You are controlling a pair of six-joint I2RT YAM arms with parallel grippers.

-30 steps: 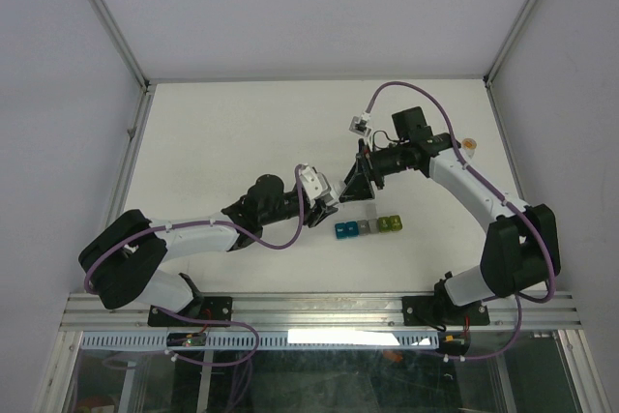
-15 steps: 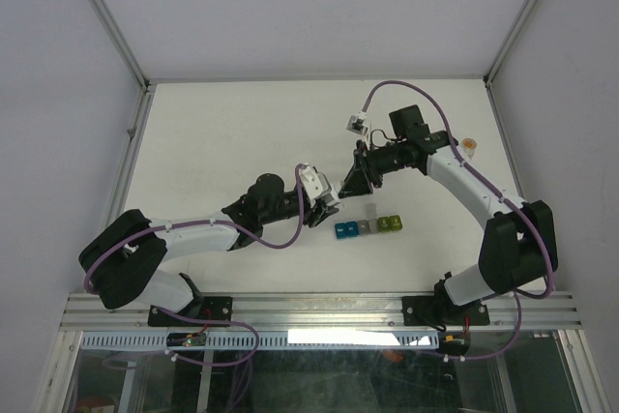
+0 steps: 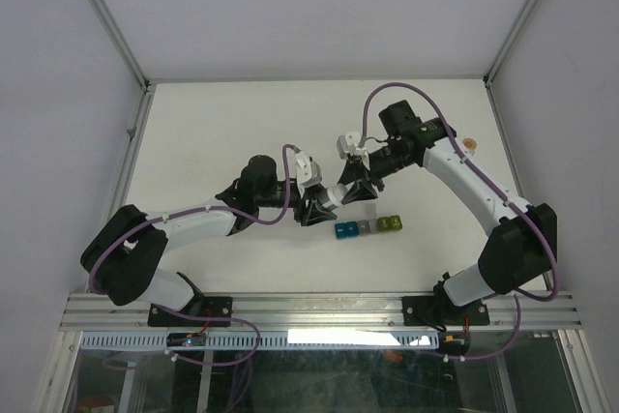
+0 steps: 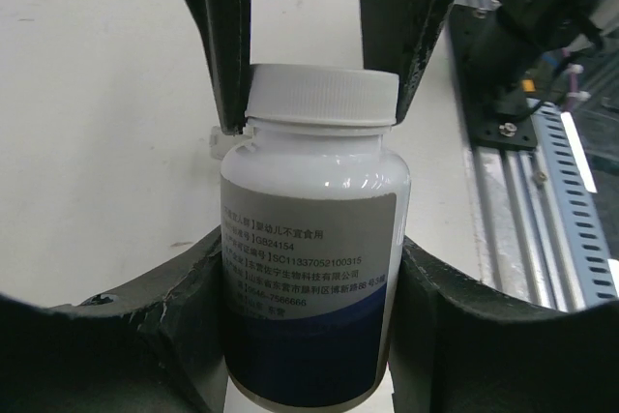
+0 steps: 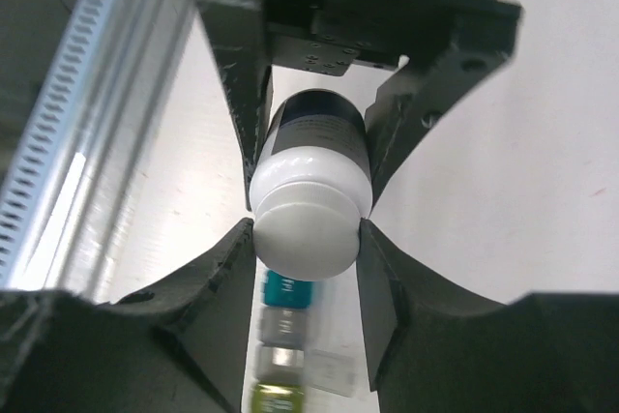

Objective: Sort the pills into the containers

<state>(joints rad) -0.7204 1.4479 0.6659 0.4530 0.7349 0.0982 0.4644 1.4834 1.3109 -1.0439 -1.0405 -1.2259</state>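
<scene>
Nearest the arm bases, the strip of six small joined cube-shaped plastic compartments (image 3: 368,226), coloured blue, teal, grey, green and yellow-green, lies on the white table (image 3: 213,132). It is just on the near side of both grippers and touches neither. What the compartments hold cannot be made out in any view.

Just beyond it, the left gripper (image 3: 317,208) and the right gripper (image 3: 354,191) meet tip to tip over the table. The overhead view partly hides what is between them, but the wrist cameras show it. In the left wrist view, the left gripper's black fingers (image 4: 184,326) clamp the labelled body of a white plastic pill bottle (image 4: 314,268), and the right gripper's fingers press both sides of its white ribbed cap (image 4: 322,94). The right wrist view shows that cap end-on, pinched between its own fingers (image 5: 203,307), with the strip blurred beneath.

Farthest, a small amber object (image 3: 471,144) sits near the table's right edge.
</scene>
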